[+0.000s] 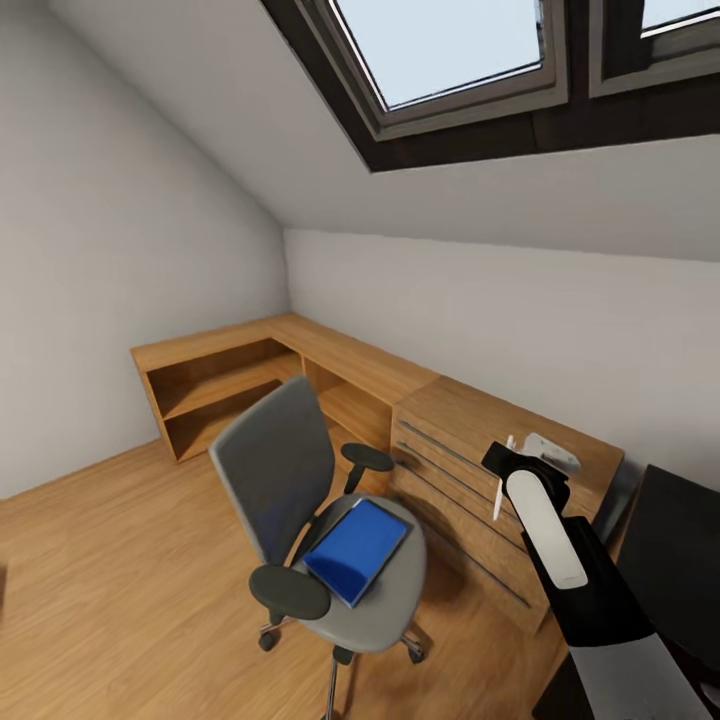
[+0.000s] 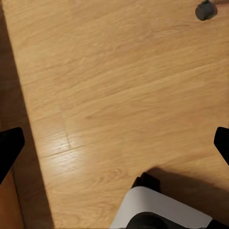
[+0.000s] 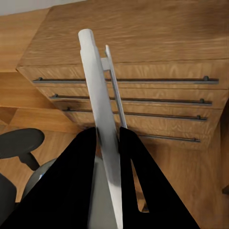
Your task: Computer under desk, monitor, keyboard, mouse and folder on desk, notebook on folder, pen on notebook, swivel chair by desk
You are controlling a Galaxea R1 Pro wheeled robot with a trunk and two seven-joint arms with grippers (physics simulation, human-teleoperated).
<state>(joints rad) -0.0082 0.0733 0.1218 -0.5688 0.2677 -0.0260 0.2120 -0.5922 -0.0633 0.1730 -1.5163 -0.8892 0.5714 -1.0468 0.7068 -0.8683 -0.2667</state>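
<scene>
The grey swivel chair (image 1: 290,480) stands on the wooden floor, in front of the light wooden drawer unit. The bright blue folder (image 1: 358,548) lies flat on its seat. To the right of the chair, my right gripper (image 1: 520,462) hangs in front of the drawer unit, shut on the slim white pen (image 1: 498,482). In the right wrist view the pen (image 3: 101,105) sticks out between the black fingers (image 3: 76,181) of that gripper (image 3: 109,136). My left gripper (image 2: 114,143) is open over bare floor. The desk's black top (image 1: 680,540) shows at the right edge.
A light wooden drawer unit (image 1: 480,470) with long bar handles joins low wooden shelving (image 1: 220,380) along the walls. A sloped ceiling with a skylight (image 1: 450,50) hangs overhead. A chair caster (image 2: 205,9) and my white base (image 2: 162,210) appear in the left wrist view.
</scene>
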